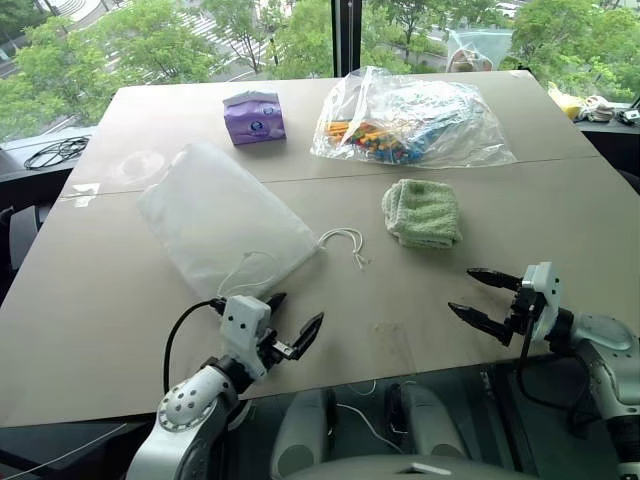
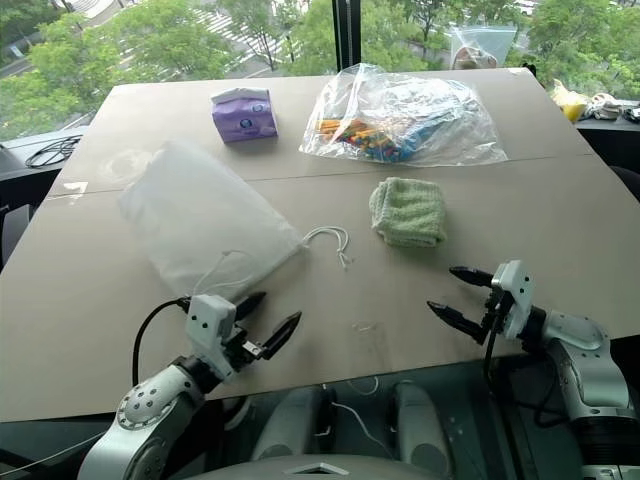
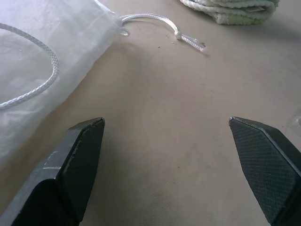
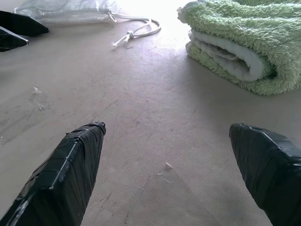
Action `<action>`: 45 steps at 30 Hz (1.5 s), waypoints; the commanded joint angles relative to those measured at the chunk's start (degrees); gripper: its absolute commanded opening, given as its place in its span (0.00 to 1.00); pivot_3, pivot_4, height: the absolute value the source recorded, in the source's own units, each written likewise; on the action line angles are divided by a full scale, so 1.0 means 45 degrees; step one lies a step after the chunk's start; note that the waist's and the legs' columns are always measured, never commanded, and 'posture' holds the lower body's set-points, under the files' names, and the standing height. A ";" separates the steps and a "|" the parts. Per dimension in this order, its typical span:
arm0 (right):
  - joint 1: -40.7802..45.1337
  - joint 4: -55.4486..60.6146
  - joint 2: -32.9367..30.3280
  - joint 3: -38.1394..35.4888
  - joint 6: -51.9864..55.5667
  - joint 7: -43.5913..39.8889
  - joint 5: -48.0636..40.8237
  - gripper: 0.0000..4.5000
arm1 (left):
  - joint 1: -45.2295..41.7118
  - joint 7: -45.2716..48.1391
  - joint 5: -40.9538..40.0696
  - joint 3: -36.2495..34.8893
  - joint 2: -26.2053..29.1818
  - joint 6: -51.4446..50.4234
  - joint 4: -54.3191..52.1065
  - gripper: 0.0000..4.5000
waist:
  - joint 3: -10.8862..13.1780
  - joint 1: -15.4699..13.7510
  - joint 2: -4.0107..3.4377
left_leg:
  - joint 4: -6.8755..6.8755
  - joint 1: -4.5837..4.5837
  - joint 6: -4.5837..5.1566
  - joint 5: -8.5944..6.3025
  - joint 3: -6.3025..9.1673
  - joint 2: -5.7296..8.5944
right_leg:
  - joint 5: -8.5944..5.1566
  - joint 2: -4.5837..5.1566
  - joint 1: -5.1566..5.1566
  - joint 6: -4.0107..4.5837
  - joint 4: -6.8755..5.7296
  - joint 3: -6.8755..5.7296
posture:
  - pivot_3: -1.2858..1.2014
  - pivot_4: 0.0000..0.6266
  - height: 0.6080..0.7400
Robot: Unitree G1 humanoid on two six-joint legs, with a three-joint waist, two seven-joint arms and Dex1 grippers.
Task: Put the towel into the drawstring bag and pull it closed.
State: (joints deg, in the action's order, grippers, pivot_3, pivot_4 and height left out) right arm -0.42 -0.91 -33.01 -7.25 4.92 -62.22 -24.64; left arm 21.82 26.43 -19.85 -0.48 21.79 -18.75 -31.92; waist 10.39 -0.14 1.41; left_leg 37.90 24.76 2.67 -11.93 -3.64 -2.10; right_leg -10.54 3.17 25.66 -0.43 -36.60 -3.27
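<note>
Nearest the robot, both grippers hover low over the near edge of the tan surface (image 1: 120,330). The left gripper (image 1: 297,325) sits just off the near corner of the bag, its two black fingers (image 3: 77,160) spread wide apart with nothing between them but bare surface. The right gripper (image 1: 483,297) is well off to the right, pointing inward toward the middle; its fingers (image 4: 70,167) are likewise spread and grasp nothing.

Just beyond the left gripper lies the drawstring bag (image 1: 220,215), a white, half-see-through pouch lying flat and slanting away to the left. One loop of its thin white cord (image 1: 345,243) trails out of a corner of the flat mouth onto the surface toward the towel, and another length of cord lies across the bag's near end. The bag looks flat and empty.

To the right of the cord, apart from the bag, rests the towel (image 1: 423,213): light green, fluffy, folded into a small thick square. It lies on the surface beyond the right gripper, touched by neither gripper.

Farther back, a clear plastic bag (image 1: 420,120) holding colourful sticks is spread out behind the towel. To its left, near the far edge, stands a small purple tissue pack (image 1: 254,118). Beyond the surface, windows show green trees (image 1: 120,50).
</note>
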 commanded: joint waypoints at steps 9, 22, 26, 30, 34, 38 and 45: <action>-0.0037 0.0173 -0.0141 -0.0273 -0.0304 -0.0171 -0.0263 1.00 | 0.0396 0.0276 0.0554 0.0148 -0.0049 0.1553 0.0113 0.97 | 0.0000 -0.0017 -0.0007 | -0.0025 0.0000 -0.0001 -0.0001 -0.0001 -0.0002 | 0.0000 0.0000 0.0003 0.0000 0.0028 -0.0004 | 0.52 0.24 1.00; -0.0064 0.0445 -0.0040 -0.0074 -0.0281 -0.0449 -0.0516 1.00 | 0.0415 0.0135 0.1789 0.0078 0.0165 0.2847 0.0401 0.97 | -0.0002 -0.0143 -0.0009 | -0.0097 -0.0002 0.0000 0.0000 -0.0016 0.0000 | 0.0000 -0.0002 0.0000 0.0000 0.0084 -0.0015 | 0.52 0.24 1.00; -0.0285 0.1450 0.0119 0.0245 0.0050 -0.0701 -0.1016 1.00 | 0.0509 -0.0866 0.4003 -0.0072 0.0346 0.4352 0.0767 0.97 | -0.0003 -0.0142 -0.0011 | -0.0109 -0.0006 -0.0001 0.0000 -0.0018 0.0000 | 0.0001 -0.0004 0.0001 0.0000 0.0084 -0.0018 | 0.52 0.24 1.00; -0.0334 0.2388 0.0327 0.0299 0.0412 -0.1059 -0.2027 1.00 | 0.0501 -0.1920 0.5696 -0.0308 0.0372 0.5239 0.0953 0.97 | -0.0004 -0.0151 -0.0013 | -0.0117 -0.0008 -0.0002 -0.0001 -0.0018 -0.0004 | 0.0001 -0.0005 0.0001 0.0000 0.0084 -0.0023 | 0.52 0.24 1.00; -0.0352 0.3169 0.0506 0.0441 0.0383 -0.1117 -0.2361 1.00 | 0.0481 -0.2889 0.7458 -0.0335 0.0431 0.5845 0.1351 0.97 | -0.0006 -0.0151 -0.0017 | -0.0117 -0.0005 -0.0004 -0.0002 -0.0018 -0.0009 | 0.0001 0.0003 -0.0001 -0.0001 0.0103 -0.0026 | 0.52 0.24 1.00; -0.0284 0.3364 0.0514 0.0464 0.0471 -0.0953 -0.2329 1.00 | 0.0432 -0.3836 0.9452 -0.0048 0.0549 0.6572 0.1802 0.97 | -0.0015 -0.0149 -0.0029 | -0.0123 -0.0003 -0.0006 -0.0003 -0.0018 -0.0018 | 0.0001 0.0007 0.0001 -0.0001 0.0139 -0.0036 | 0.52 0.24 1.00; -0.0207 0.3325 0.0295 0.0233 0.0563 -0.0853 -0.2351 1.00 | 0.0274 -0.4904 1.0753 -0.0049 0.0257 0.6672 0.2266 0.97 | -0.0039 -0.0153 -0.0068 | -0.0145 -0.0006 -0.0006 -0.0005 -0.0022 -0.0020 | 0.0002 0.0017 0.0000 -0.0001 0.0146 -0.0044 | 0.52 0.24 1.00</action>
State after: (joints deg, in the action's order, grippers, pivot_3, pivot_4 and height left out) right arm -1.81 12.40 -31.23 -4.90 7.43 -66.09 -34.16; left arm 22.77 5.62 27.50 0.08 23.07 11.11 -22.12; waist 10.22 -0.83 1.10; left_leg 37.23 24.73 2.64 -11.95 -3.74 -2.20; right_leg -10.53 3.24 25.66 -0.43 -35.95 -3.50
